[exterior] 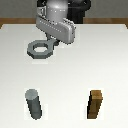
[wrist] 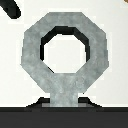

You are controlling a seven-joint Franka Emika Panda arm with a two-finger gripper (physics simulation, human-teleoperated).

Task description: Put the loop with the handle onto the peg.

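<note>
The loop with the handle (exterior: 39, 49) is a flat grey ring at the far side of the white table, its stubby tab pointing to the exterior view's right. It fills the wrist view (wrist: 64, 47), with the tab running down between the gripper's dark fingers. My gripper (exterior: 54, 45) comes down from the arm above and is shut on the tab (wrist: 62, 92). The ring sits at or just above the table; I cannot tell which. The peg (exterior: 34, 104) is an upright dark grey cylinder near the front at the exterior view's left, well apart from the ring.
A brown wooden square-sided block (exterior: 96, 105) stands upright near the front at the exterior view's right. The white table (exterior: 65, 75) reaches the picture's edges. A dark shape (wrist: 11, 9) cuts into a corner of the wrist view.
</note>
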